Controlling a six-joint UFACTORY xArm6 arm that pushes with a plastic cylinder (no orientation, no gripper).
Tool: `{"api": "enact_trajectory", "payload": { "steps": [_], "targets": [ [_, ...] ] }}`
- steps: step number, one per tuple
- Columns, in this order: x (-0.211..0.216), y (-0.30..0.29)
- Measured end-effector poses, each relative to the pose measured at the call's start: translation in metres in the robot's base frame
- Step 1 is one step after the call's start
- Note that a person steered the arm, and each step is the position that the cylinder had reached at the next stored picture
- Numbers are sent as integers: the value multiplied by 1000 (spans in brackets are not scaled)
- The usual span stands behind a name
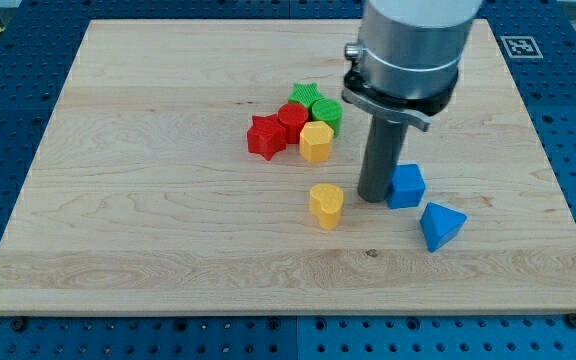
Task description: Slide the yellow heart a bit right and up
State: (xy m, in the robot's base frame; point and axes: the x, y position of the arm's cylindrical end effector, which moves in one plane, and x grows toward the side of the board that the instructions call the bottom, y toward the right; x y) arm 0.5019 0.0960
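Observation:
The yellow heart (326, 205) lies on the wooden board (148, 220), a little below the middle. My tip (374, 198) is down on the board just right of the heart, with a small gap between them. The tip stands against the left side of a blue cube (406, 186). The arm's grey body comes down from the view's top right and hides the board behind it.
A cluster sits above the heart: a red star (265, 136), a red cylinder (292, 121), a green star (304, 97), a green cylinder (327, 112) and a yellow hexagonal block (315, 142). A blue triangular block (440, 225) lies at lower right.

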Motion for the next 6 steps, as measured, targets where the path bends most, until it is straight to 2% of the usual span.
{"api": "enact_trajectory", "payload": {
  "steps": [1, 2, 3, 4, 5, 6],
  "targets": [
    [0, 17],
    [-3, -6],
    [-26, -46],
    [-26, -112],
    [18, -143],
    [49, -100]
  ]
}}
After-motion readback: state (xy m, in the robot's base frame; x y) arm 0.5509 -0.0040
